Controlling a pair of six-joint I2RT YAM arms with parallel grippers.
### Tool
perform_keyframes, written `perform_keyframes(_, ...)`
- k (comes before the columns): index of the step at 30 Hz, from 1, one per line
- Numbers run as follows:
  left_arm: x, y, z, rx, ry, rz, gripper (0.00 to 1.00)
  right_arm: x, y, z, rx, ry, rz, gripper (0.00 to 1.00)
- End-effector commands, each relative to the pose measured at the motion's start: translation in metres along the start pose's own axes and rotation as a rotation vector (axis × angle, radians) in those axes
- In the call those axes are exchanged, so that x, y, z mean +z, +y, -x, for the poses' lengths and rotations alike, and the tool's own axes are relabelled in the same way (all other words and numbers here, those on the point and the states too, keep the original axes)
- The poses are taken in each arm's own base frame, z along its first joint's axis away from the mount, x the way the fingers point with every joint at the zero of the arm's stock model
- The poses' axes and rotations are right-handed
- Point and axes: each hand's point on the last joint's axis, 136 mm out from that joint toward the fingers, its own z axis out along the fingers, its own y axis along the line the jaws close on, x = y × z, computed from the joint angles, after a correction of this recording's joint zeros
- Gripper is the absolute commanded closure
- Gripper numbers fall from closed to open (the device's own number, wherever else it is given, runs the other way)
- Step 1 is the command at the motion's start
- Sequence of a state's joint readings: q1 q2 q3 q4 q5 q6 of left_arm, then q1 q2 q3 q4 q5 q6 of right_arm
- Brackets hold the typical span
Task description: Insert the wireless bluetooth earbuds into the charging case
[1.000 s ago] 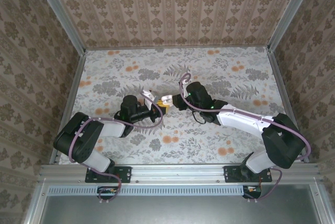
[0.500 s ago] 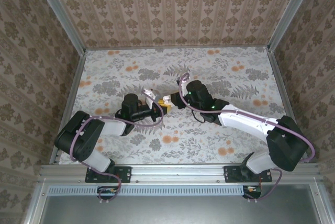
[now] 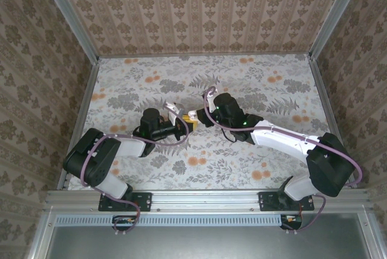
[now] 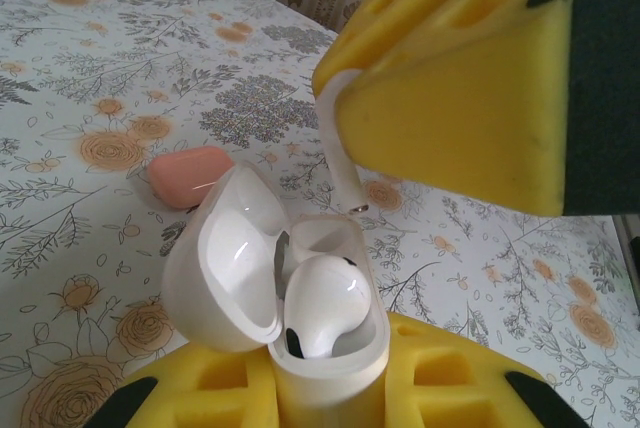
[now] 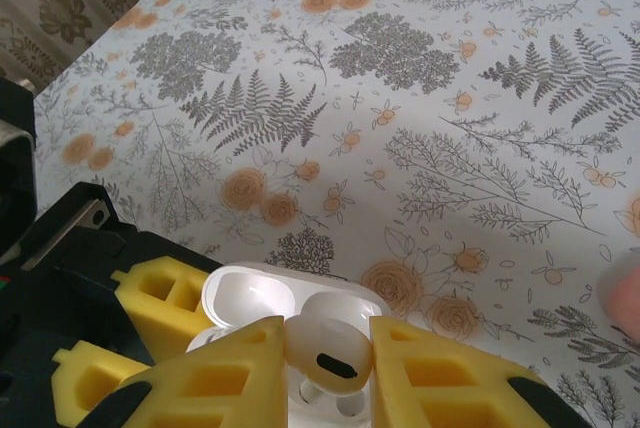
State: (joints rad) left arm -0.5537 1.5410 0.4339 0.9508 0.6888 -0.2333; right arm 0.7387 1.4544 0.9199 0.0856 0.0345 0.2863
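One earbud (image 5: 325,346) is pinched stem-down in the right gripper (image 5: 326,368), directly above the open charging case (image 4: 335,368), which is clamped by the left gripper (image 4: 325,395).

Held earbud (image 4: 341,153) and charging case (image 4: 330,388), each partly hidden.
Left wrist: the earbud shows only its stem, head buried in yellow pads (image 4: 450,98); the charging case is cut off below. Right wrist: a pink lump (image 5: 625,300) blurs at the edge.

Right gripper (image 3: 195,115) slightly higher than before, left gripper (image 3: 186,124) about where it was.
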Motion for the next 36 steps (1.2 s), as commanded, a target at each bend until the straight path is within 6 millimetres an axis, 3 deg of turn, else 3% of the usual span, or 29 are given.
perform_keyframes(1,-0.002,-0.007,0.034,0.044,-0.08,-0.026,0.95,0.0,0.0,0.005,-0.04,0.004,-0.027,0.76)
perform_keyframes(13,-0.004,-0.011,0.045,0.053,-0.101,-0.041,0.95,-0.002,-0.006,0.005,-0.073,0.004,-0.063,0.76)
perform_keyframes(25,-0.005,-0.01,0.052,0.065,-0.113,-0.029,0.95,-0.007,0.015,-0.002,-0.128,0.036,0.043,0.75)
perform_keyframes(36,-0.007,-0.013,0.056,0.079,-0.117,-0.035,0.95,0.003,0.026,-0.005,-0.053,0.074,0.115,0.7)
